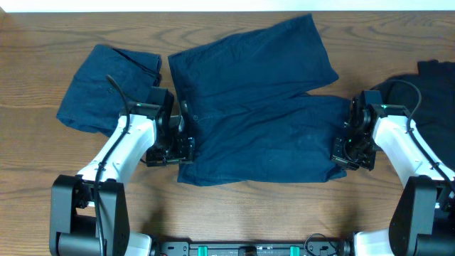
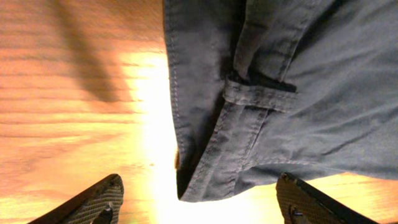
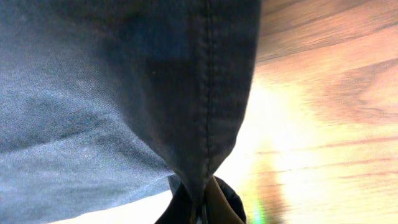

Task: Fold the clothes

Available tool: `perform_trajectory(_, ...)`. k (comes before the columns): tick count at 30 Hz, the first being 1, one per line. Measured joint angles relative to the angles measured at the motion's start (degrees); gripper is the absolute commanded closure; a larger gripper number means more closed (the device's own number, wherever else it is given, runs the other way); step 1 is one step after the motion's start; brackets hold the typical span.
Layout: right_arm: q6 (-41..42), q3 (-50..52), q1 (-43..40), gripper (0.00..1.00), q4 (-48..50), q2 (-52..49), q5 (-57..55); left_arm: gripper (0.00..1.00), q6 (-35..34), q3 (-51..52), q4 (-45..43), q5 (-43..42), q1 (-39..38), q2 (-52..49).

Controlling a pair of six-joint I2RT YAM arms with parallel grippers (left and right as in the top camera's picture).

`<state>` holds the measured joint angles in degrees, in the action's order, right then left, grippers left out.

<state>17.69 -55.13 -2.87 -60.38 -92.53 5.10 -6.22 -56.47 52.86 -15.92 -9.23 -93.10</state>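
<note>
The clothes are dark navy shorts [image 1: 263,107] spread flat in the middle of the table, waistband to the left and legs to the right. My left gripper [image 1: 189,136] stands open at the waistband's near corner. In the left wrist view that corner with its belt loop [image 2: 261,93] lies between the wide-apart fingers [image 2: 93,202], touching neither. My right gripper [image 1: 341,146] is shut on the hem of the near leg. In the right wrist view the stitched hem [image 3: 208,93] runs down into the closed right gripper [image 3: 202,208], pinched and slightly lifted.
A second navy piece [image 1: 106,89] lies bunched at the back left, behind my left arm. A black garment [image 1: 434,82] sits at the right edge beside my right arm. Bare wooden table [image 1: 234,213] shows along the front.
</note>
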Motion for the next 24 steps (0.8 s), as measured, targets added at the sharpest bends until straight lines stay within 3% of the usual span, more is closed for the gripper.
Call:
perform_trajectory(6, 0.35, 0.0, 0.0, 0.99, 0.2, 0.02, -1.29, 0.21, 0.02, 4.68, -2.73, -3.61, 0.0, 0.0)
perform_trajectory(7, 0.35, 0.0, 0.0, 0.99, 0.24, 0.02, -1.33, 0.36, 0.04, 5.7, -3.78, -4.44, 0.0, 0.0)
perform_trajectory(9, 0.37, 0.0, 0.0, 0.99, 0.22, 0.02, -1.53, 0.77, -0.26, 7.15, -5.57, -5.25, 0.0, 0.0)
perform_trajectory(10, 0.39, 0.0, 0.0, 0.99, 0.22, 0.02, -1.55, 0.91, -0.04, 7.85, -6.58, -5.35, 0.0, 0.0)
perform_trajectory(14, 0.66, 0.0, 0.0, 0.99, 0.2, 0.02, -2.03, 0.94, -0.48, 9.7, -7.56, -3.04, 0.0, 0.0)
perform_trajectory(18, 0.76, 0.0, 0.0, 0.99, -0.09, 0.02, -0.5, 0.94, -3.3, 9.35, -2.01, 1.97, 0.61, 0.0)
perform_trajectory(24, 0.79, 0.0, -0.72, 0.99, -1.31, 0.0, -2.43, 0.94, -5.6, 8.92, 1.55, 10.12, 7.43, 1.31)
